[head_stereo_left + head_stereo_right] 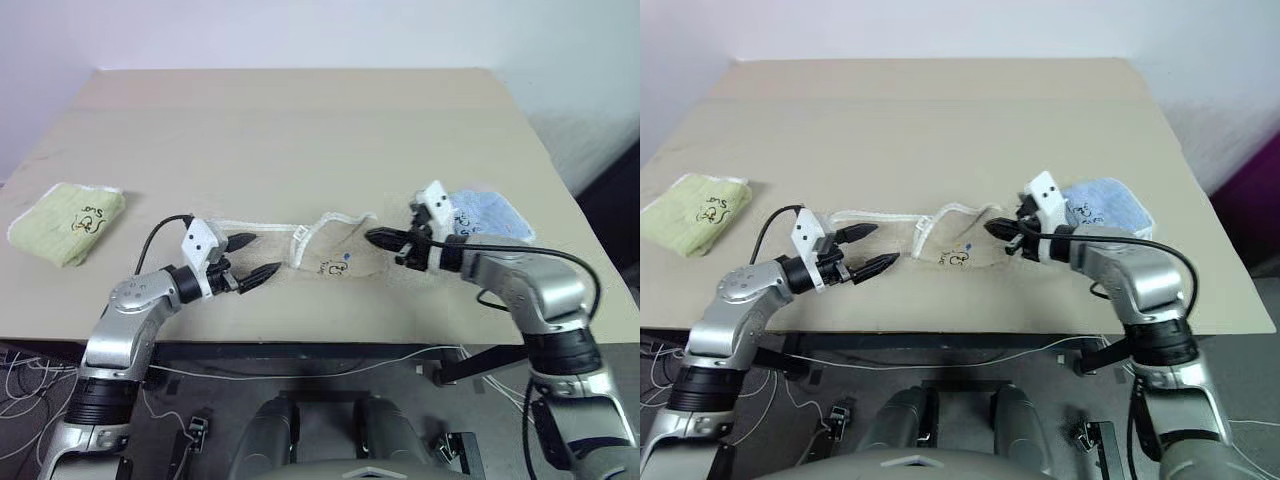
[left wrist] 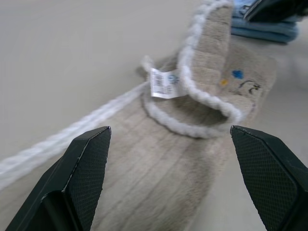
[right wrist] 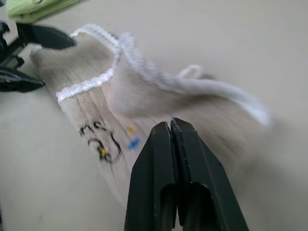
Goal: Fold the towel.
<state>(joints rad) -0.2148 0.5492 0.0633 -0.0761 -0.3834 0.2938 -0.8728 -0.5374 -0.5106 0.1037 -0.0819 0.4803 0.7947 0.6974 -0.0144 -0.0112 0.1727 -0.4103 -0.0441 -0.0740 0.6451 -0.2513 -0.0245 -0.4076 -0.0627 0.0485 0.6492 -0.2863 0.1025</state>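
Observation:
The beige towel (image 1: 325, 258) lies partly folded over near the table's front edge, between my two grippers. Its white corded edging loops up in a raised fold (image 2: 207, 53), and a white tag (image 2: 162, 83) hangs from that edging. The dark logo with a blue dot (image 3: 103, 144) faces up. My left gripper (image 1: 260, 256) hovers at the towel's left end, open wide, fingers (image 2: 89, 159) on either side of the cloth without touching it. At the towel's right end my right gripper (image 1: 372, 238) is shut; in the right wrist view its fingertips (image 3: 169, 126) meet with no cloth visibly pinched.
A light-green folded towel (image 1: 68, 220) lies at the table's left edge. A light-blue folded towel (image 1: 492, 215) sits just behind my right wrist. The beige table (image 1: 300, 130) stretches back to a white wall; cables hang below its front edge.

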